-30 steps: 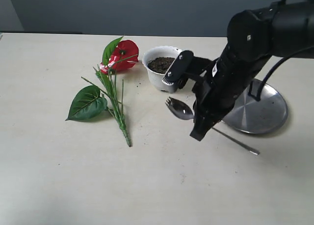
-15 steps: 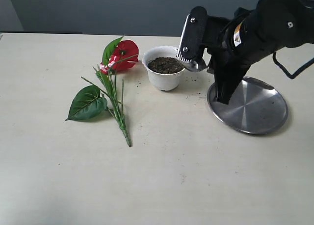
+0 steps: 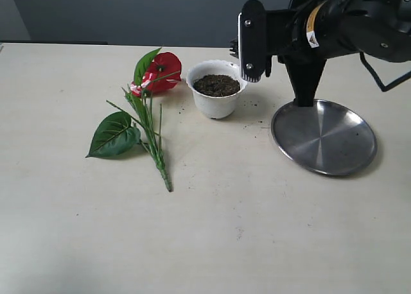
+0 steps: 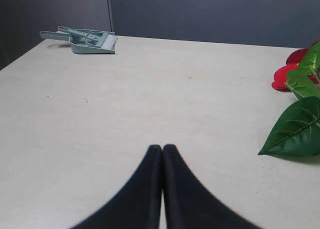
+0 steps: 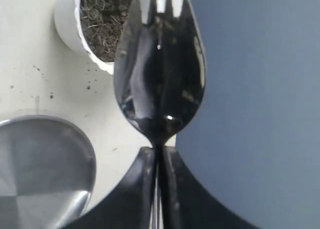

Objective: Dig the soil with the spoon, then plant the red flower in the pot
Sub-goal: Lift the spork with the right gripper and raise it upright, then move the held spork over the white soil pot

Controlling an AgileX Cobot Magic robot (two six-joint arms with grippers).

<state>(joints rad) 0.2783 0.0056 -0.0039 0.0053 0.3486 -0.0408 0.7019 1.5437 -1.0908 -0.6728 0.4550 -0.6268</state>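
The right arm [image 3: 359,24] is clad in glossy black housings with rounded, bulky shapes, and one of them carries a small label [image 3: 313,25] in yellow and white. A thin black cable [image 3: 376,76] hangs beside it. The right gripper [image 5: 159,150] has a flat black finger [image 3: 250,43] with two small silver screws [image 3: 247,22] and a pale edge at its end. The left gripper [image 4: 162,148] shows two matte black fingers, broad at the base and curving to slim tips.

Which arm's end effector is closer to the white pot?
Right. The right end effector, holding the spoon, is beside the pot; the left end effector is beyond the flower's leaves.
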